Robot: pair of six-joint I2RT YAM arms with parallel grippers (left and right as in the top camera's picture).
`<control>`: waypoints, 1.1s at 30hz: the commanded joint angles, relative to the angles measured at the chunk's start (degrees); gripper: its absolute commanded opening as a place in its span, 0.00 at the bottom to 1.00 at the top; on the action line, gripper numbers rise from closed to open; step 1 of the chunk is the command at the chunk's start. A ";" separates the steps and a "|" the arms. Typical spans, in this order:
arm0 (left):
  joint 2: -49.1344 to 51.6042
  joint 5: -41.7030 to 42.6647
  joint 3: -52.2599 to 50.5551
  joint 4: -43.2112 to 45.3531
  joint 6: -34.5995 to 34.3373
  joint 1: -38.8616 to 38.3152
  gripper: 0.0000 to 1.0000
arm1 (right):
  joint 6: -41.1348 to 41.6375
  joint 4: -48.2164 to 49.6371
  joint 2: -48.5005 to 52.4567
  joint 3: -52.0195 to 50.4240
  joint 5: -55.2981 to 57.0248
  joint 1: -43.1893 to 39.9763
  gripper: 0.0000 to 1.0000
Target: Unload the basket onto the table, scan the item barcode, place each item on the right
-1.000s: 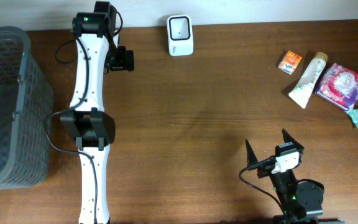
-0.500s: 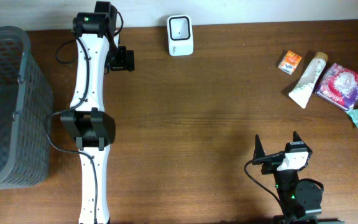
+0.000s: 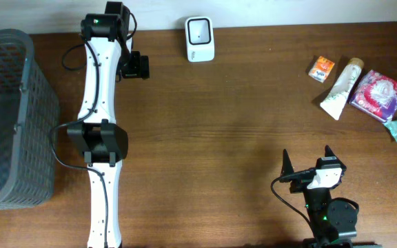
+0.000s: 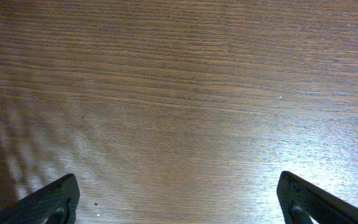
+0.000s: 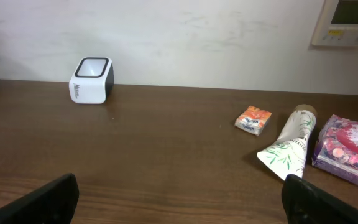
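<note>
Lying well ahead of released right claw (image 3: 307, 156), tube (image 3: 341, 87), scanner (image 3: 200, 39), left claw (image 4: 178, 190) released

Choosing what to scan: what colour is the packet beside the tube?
The packet is orange; best in right wrist view.

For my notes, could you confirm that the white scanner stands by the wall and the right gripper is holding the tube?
Not quite: the right gripper is open and empty; the tube lies far from it, as the overhead view shows. The scanner part is right.
</note>
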 commanded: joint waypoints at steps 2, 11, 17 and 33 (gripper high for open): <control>-1.92 -0.63 -0.13 -0.09 -0.52 -0.26 0.99 | -0.31 -0.04 -0.57 -0.61 -0.11 -0.11 0.99; -1.92 1.46 -0.13 -1.44 -0.55 -0.72 0.99 | -0.31 -0.04 -0.57 -0.61 -0.09 -0.11 0.98; -14.73 4.17 -29.68 27.52 -0.48 -5.53 0.99 | -0.31 -0.04 -0.57 -0.61 -0.11 -0.11 0.99; -114.25 7.98 -117.07 50.01 9.25 -5.55 0.99 | -0.31 -0.04 -0.57 -0.61 -0.11 -0.11 0.99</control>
